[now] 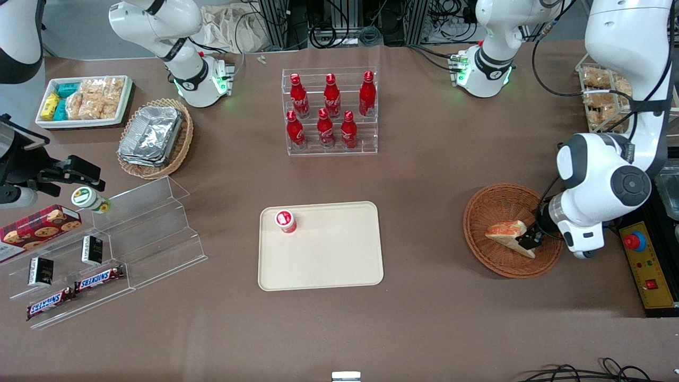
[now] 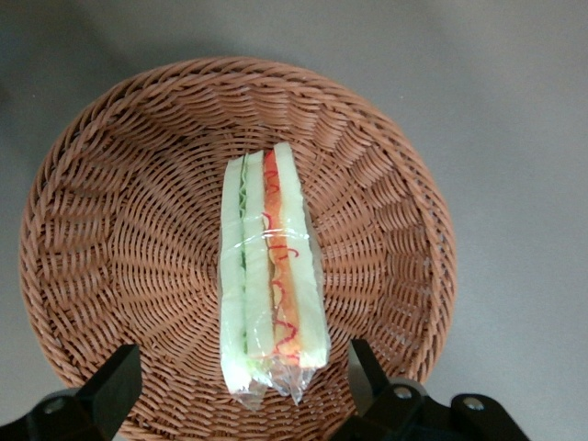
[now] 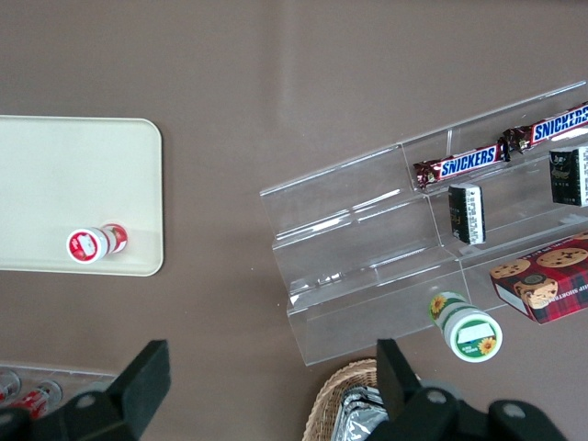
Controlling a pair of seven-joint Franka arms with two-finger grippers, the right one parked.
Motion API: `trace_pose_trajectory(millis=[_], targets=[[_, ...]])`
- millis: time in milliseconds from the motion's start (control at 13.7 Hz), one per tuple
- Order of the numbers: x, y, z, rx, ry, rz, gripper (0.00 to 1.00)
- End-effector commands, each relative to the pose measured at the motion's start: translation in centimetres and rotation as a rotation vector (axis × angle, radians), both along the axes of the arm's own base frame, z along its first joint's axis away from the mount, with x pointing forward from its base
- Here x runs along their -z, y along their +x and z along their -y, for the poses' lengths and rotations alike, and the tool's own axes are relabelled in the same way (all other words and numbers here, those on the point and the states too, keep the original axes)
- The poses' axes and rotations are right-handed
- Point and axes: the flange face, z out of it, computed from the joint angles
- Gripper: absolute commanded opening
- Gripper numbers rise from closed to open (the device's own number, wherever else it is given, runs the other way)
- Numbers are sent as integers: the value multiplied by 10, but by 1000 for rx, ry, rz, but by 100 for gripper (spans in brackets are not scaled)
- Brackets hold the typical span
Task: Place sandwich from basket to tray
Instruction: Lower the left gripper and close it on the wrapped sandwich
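The gripper (image 1: 529,240) hangs well above the basket (image 1: 490,204), fingers spread wide with the sandwich (image 1: 506,229) between them, no contact yet; in the wrist view both fingertips (image 2: 115,377) stand clear of it on either side. The sandwich is inside the basket, near its centre, wrapped in clear film (image 2: 276,372) w/ the cut face up, showing green and orange-red layers.

Handling, as a guess: light, soft, easily squashed, and the film looks slick (so a hard pinch would crush the bread, a weak one could slip). Best hold is prob. across the two bread faces, around mid-length, where the wedge seems thickest, not at the loose film end. The basket wall slopes, so the fingers have room to go lower.

Surroundings: from the basket the tray (image 1: 323,265) lies at about 9 o'clock in the front view, well apart, w/ bare table between. A small red-lidded cup (image 1: 285,220) stands on the tray at its 10 o'clock corner; the rest of the tray is free, so the cup is the only thing to avoid. The rack of red bottles (image 1: 330,111) sits at 12 from the tray, out of the path.
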Motion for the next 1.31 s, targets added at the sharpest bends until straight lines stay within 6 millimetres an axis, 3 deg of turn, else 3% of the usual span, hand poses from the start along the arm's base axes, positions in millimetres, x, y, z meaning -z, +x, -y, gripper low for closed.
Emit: trace_pose_trajectory(millis=[0,1095,1168,1241], targets=[[3,-4,-2,-20,4,10,100],[58,-10,-1,-113,-4,7,100],[62,-9,-1,-118,-6,9,97],[64,-9,1,-118,-6,14,80]])
